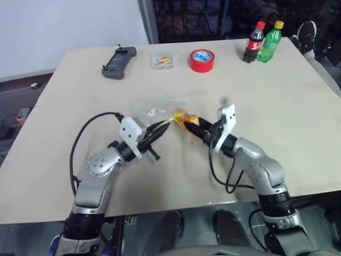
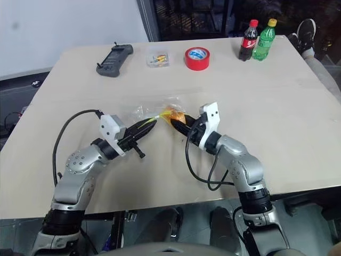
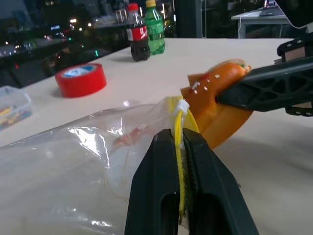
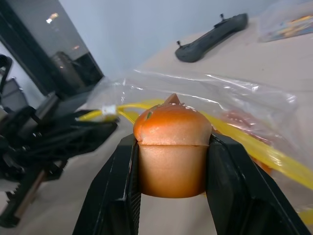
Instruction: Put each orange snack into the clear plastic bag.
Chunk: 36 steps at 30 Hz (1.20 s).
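Left gripper (image 3: 180,161) clamped tight on bag (image 3: 73,161) yellow edge. Right gripper (image 4: 171,161) part-open, pinching orange snack (image 4: 172,147) at bag mouth, above table (image 1: 277,106).

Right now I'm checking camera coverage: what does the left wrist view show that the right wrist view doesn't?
Left wrist view alone: red tape roll and two bottles. Right wrist view alone: dark handheld controller. Both: clear plastic bag, the left end effector shut on the bag's yellow strip, and the orange snack clamped in the right end effector at the bag's mouth.
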Each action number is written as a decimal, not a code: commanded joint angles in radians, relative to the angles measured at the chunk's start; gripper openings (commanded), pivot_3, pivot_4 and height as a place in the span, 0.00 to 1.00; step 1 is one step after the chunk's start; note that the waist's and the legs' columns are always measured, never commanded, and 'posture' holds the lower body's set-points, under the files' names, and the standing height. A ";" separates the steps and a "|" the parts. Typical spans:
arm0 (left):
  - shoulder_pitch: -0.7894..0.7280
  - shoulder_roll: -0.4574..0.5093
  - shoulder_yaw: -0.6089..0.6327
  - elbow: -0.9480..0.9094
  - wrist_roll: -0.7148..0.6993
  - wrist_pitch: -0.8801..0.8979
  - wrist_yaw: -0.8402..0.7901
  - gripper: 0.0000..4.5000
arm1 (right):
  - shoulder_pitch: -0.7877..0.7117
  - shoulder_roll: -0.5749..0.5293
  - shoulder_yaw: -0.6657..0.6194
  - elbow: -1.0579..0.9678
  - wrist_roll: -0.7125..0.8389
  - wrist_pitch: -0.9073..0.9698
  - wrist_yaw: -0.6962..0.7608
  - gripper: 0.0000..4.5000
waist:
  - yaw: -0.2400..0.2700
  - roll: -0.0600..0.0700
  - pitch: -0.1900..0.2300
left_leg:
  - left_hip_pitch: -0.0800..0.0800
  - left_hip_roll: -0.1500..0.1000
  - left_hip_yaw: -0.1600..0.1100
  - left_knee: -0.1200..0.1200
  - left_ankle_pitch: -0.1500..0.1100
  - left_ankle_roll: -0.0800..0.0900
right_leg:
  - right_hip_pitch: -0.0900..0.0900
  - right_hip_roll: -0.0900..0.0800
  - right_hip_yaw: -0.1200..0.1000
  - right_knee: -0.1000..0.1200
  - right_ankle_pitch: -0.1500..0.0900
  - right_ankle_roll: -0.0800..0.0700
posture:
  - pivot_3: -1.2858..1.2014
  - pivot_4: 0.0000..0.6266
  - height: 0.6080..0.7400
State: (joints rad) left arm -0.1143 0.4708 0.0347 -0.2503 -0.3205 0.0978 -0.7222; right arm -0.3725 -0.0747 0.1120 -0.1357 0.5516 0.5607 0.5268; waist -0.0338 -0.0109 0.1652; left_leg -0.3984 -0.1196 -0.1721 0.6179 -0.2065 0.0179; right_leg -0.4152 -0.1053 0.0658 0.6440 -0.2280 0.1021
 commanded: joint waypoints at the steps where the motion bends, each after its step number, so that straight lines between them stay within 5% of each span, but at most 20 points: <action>1: 0.028 0.013 0.016 -0.063 -0.033 -0.015 -0.025 0.00 | -0.030 0.049 -0.033 0.026 0.043 -0.021 0.004 0.41 | -0.001 0.000 0.000 | 0.000 0.000 0.000 0.000 0.000 0.000 | 0.000 0.000 0.000 0.000 0.000 0.000 | 0.52 0.24 1.00; 10: 0.103 0.034 0.039 -0.037 -0.039 -0.050 -0.055 0.00 | -0.084 0.229 -0.152 0.191 0.155 0.009 -0.053 0.41 | -0.002 0.001 0.000 | 0.000 0.000 0.000 0.000 0.000 0.000 | -0.001 0.000 0.000 0.000 0.000 0.000 | 0.52 0.24 1.00; 21: 0.111 -0.014 0.147 -0.131 -0.313 0.157 0.009 0.00 | -0.048 0.230 -0.057 0.271 0.104 0.009 0.076 0.41 | -0.007 0.001 0.000 | 0.000 0.000 0.000 -0.001 0.000 0.000 | -0.002 0.000 0.000 0.000 0.000 0.000 | 0.52 0.24 1.00; 30: 0.158 -0.006 0.161 -0.161 -0.343 0.180 -0.005 0.00 | -0.133 0.238 0.014 0.438 -0.047 -0.141 0.136 0.41 | -0.008 0.001 0.000 | 0.001 0.000 0.000 0.000 0.000 0.000 | -0.001 0.001 0.000 0.001 0.000 0.000 | 0.52 0.24 1.00; 36: 0.138 -0.027 0.188 -0.114 -0.356 0.216 0.054 0.00 | -0.131 0.182 0.062 0.356 -0.172 -0.237 0.110 0.99 | -0.006 0.000 0.000 | 0.001 0.000 0.000 0.000 0.000 0.000 | -0.001 0.000 0.000 0.000 0.000 0.000 | 0.52 0.24 1.00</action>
State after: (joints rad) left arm 0.0395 0.4464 0.1897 -0.3530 -0.6551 0.3062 -0.6889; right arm -0.5009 0.1218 0.1616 0.2834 0.4098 0.3536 0.6432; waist -0.0395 -0.0109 0.1648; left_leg -0.3974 -0.1196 -0.1722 0.6179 -0.2066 0.0176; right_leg -0.4159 -0.1050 0.0659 0.6444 -0.2278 0.1019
